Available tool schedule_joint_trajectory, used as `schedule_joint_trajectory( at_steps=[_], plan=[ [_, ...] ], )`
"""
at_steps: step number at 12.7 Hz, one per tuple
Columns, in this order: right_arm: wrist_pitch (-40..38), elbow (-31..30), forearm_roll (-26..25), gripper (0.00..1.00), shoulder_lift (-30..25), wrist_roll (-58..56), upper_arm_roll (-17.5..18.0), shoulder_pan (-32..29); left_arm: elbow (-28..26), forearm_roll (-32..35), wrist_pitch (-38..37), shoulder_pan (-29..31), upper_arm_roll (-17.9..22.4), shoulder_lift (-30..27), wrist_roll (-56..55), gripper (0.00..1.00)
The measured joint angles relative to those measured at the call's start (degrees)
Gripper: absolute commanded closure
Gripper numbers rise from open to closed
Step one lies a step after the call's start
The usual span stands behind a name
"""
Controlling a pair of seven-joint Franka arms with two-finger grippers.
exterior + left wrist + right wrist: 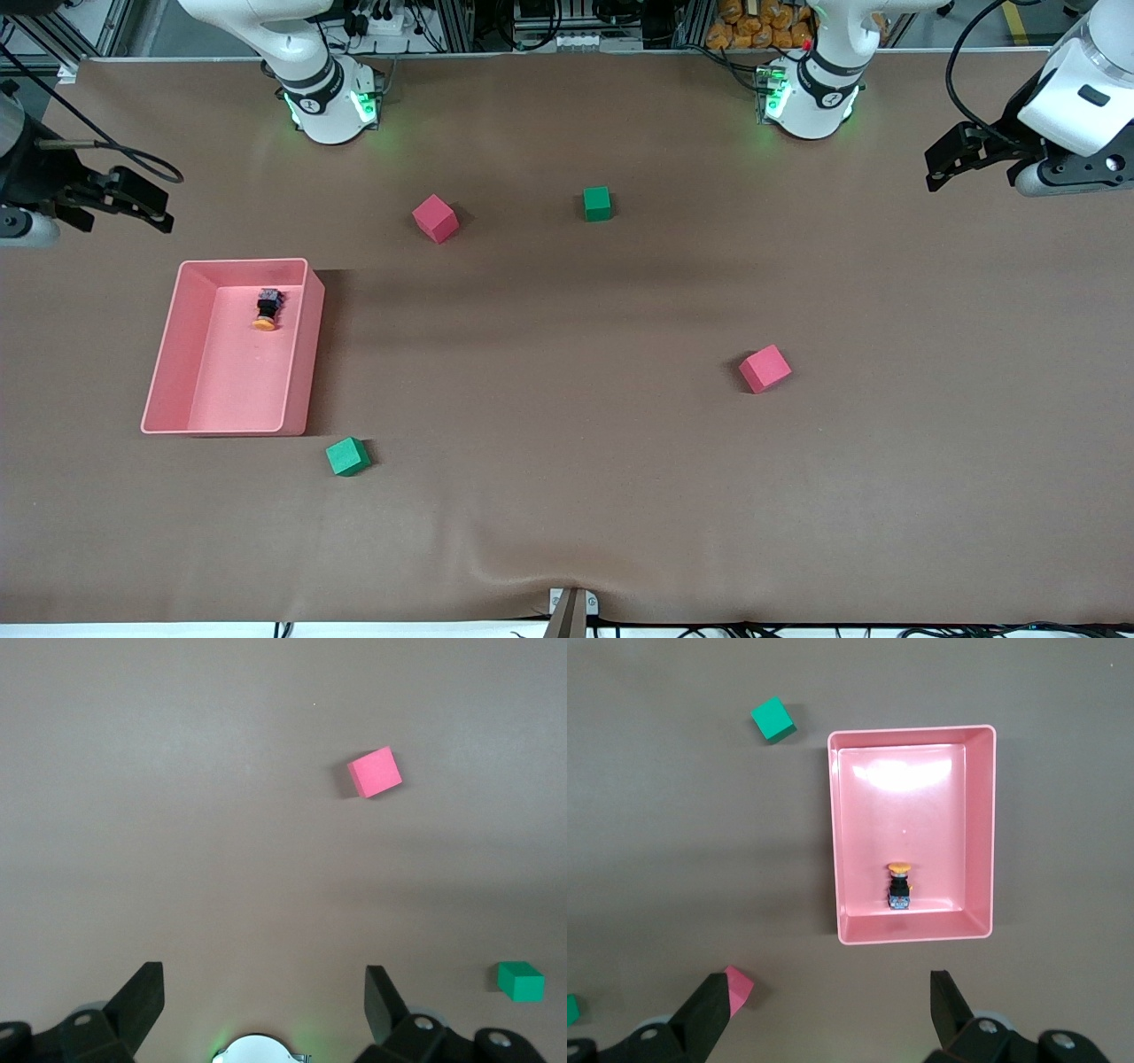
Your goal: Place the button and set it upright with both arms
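Right gripper (133, 208): hanging open above the table's right-arm end, waiting beside the pink tray (168, 354).
Button (267, 308): lying on its side inside the tray, orange cap pointing toward the front camera.
Advice: descend straight, pinching the black body, clearing the tray wall.
Left gripper (952, 164): idling open above the table's left-arm end.

A: What covered the desk (567, 496)?
B: A plain brown mat, rippled at the edge nearest the front camera.
A: And above it?
B: Aluminium framing (461, 22), cables, and orange packets (753, 27) along the top. Light was even; shadows were soft.
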Motion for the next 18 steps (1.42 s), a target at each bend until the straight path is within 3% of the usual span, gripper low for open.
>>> schedule_joint_trajectory(
  at_steps=[18],
  plan=[
    [-0.58, 0.03, 0.0, 0.0, 0.29, 0.03, -0.47, 0.72, 0.0, 0.0, -0.05, -0.05, -0.19, 0.06, 0.0, 0.0]
  ],
)
